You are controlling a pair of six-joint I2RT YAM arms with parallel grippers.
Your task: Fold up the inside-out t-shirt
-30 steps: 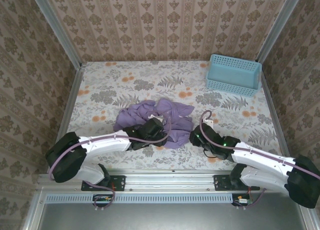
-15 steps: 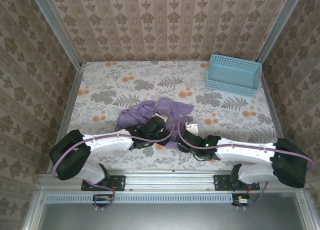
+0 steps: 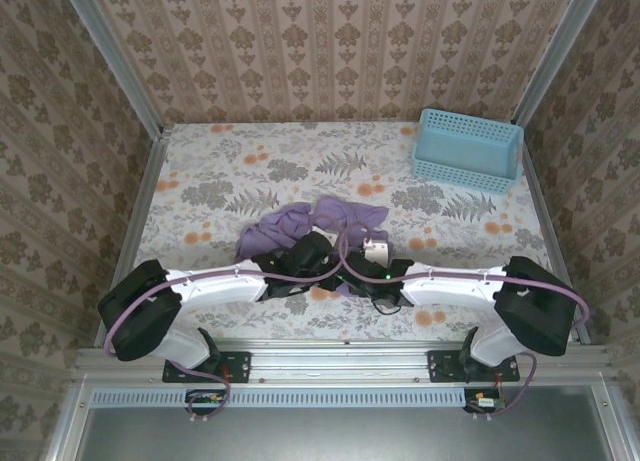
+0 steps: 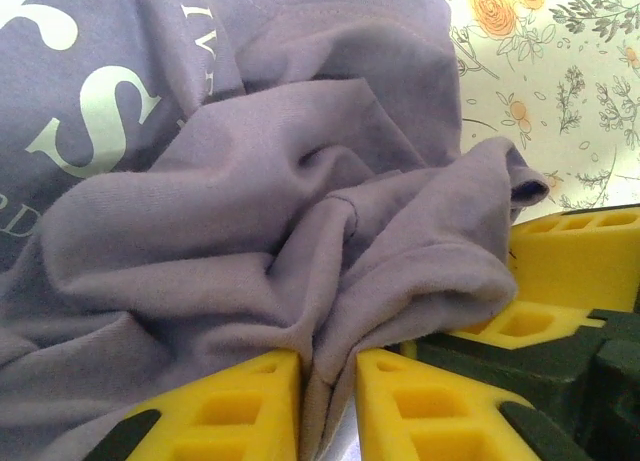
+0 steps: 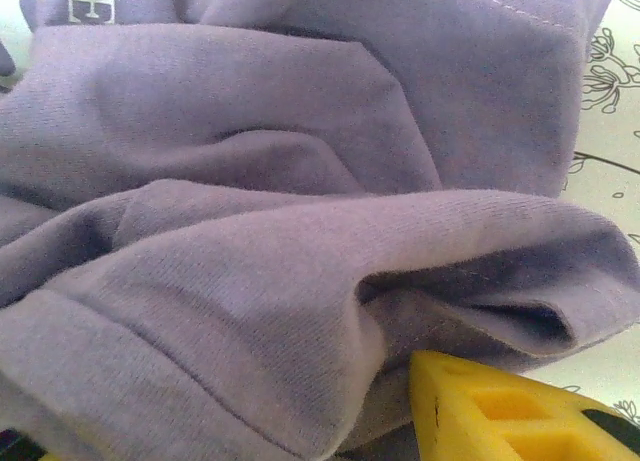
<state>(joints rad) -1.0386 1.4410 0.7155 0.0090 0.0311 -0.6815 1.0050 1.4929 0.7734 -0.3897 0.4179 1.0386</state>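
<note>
The inside-out t-shirt [image 3: 325, 221] lies crumpled in a lavender heap at the table's near middle. White lettering [image 4: 95, 121] shows on one face. My left gripper [image 3: 308, 253] sits at the heap's near edge, its yellow fingers [image 4: 235, 401] shut on a thin fold of the t-shirt [image 4: 300, 231] that runs down between them. My right gripper [image 3: 362, 266] is right beside it, against the same edge. In the right wrist view one yellow finger [image 5: 500, 411] shows under a thick hem roll of the t-shirt [image 5: 250, 281]. The jaws stand wide apart, open, with bunched cloth between them.
A light blue basket [image 3: 468, 149] stands at the far right corner. The flowered table [image 3: 220, 171] is walled on three sides. The two wrists nearly touch, and the right gripper's yellow fingers [image 4: 575, 246] appear in the left wrist view.
The right arm has swung left from the table's right side to the shirt's near edge. The left gripper has shut on the fold. The heap has bunched up slightly.
</note>
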